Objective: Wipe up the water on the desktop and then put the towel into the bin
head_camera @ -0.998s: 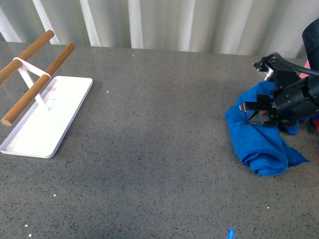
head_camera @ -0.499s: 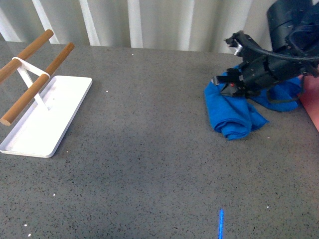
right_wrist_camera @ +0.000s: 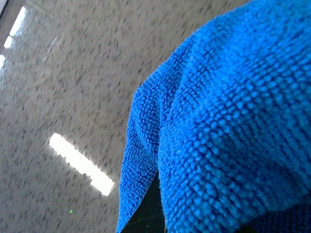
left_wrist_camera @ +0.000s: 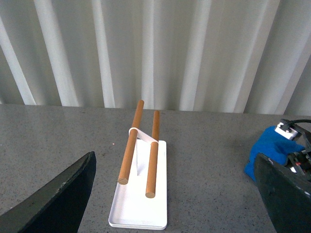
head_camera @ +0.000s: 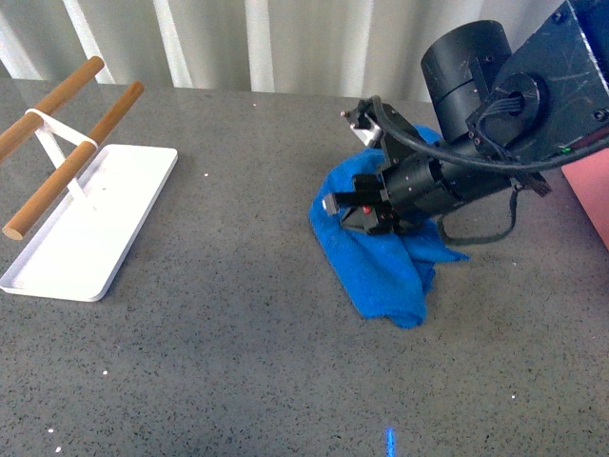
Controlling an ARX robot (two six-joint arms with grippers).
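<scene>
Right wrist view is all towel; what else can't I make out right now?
Water: no puddle distinguishable on the dark grey speckled desktop in any view.
Right claw: tips sunk in the bright blue microfibre towel in the front view; grip unclear.
Salmon-pink rectangular bin: cut off by the front view's right edge.

Inspector: Position of the towel [head_camera: 381, 267]?
Officer: On the desktop [head_camera: 238, 333], right of centre, under the right gripper [head_camera: 357, 208]. The bin [head_camera: 595, 200] stands further right, at the edge of view. The tray [head_camera: 57, 257] lies far left, well apart, two rods [head_camera: 71, 162] raised over it.
</scene>
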